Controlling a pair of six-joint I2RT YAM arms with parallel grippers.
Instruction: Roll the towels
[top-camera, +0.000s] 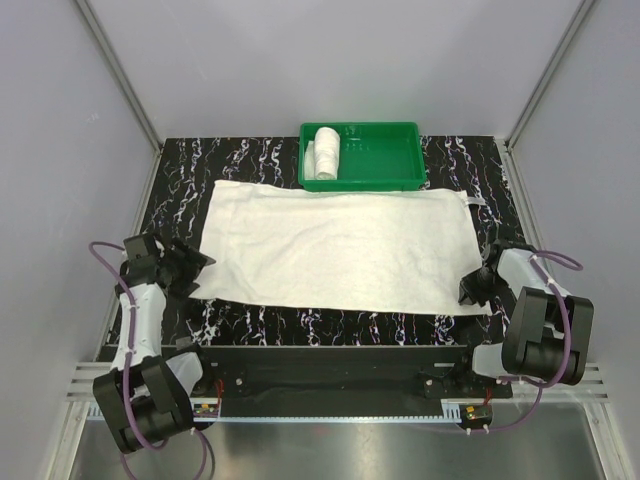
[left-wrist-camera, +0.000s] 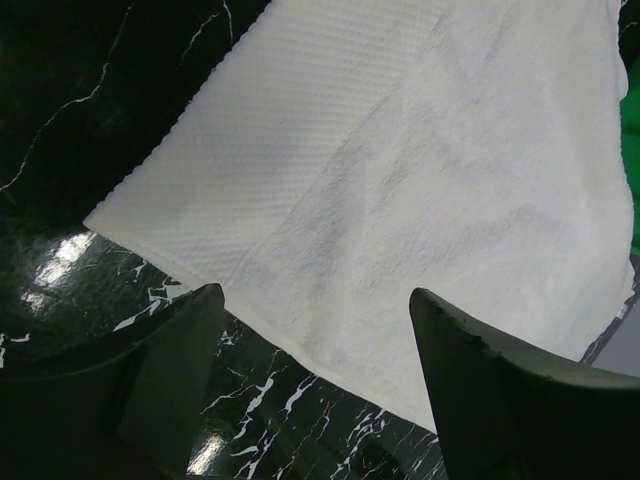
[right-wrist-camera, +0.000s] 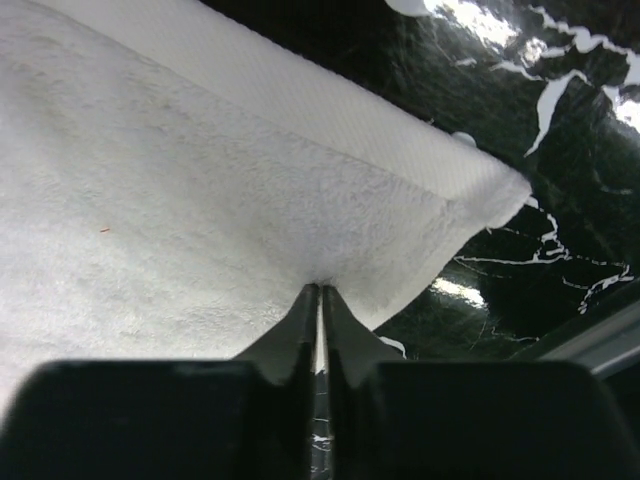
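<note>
Surface: black table (top-camera: 180, 190) with white marble veining; both arm bases are at its near edge.
Long towel (top-camera: 340, 245): white terry, spread flat and unrolled across the middle of the table, long sides running left to right. Its far edge lies just in front of the tray, and its near edge lies short of the table's near edge.
Long towel, detail: a flat woven band borders each short end, seen in the left wrist view (left-wrist-camera: 230, 170) and the right wrist view (right-wrist-camera: 330, 110).
Small towel (top-camera: 325, 152): white, already rolled, lying in the left part of the tray.
Green tray (top-camera: 385, 160): plastic, rectangular, at the middle of the table's far edge.
Left gripper (top-camera: 200, 270): at the long towel's near-left corner, fingers (left-wrist-camera: 170, 350) spread wide and grasping nothing. The corner and near edge of the towel lie just beyond and between the tips (left-wrist-camera: 315, 300). Whether the tips touch the cloth cannot be told.
Right gripper (top-camera: 468, 290): at the long towel's near edge, close to its near-right corner. Jaws are pressed almost together, pinching the towel's hem (right-wrist-camera: 320, 290), and the cloth puckers at the tips.
Arms: one at each near corner of the long towel, well apart.
</note>
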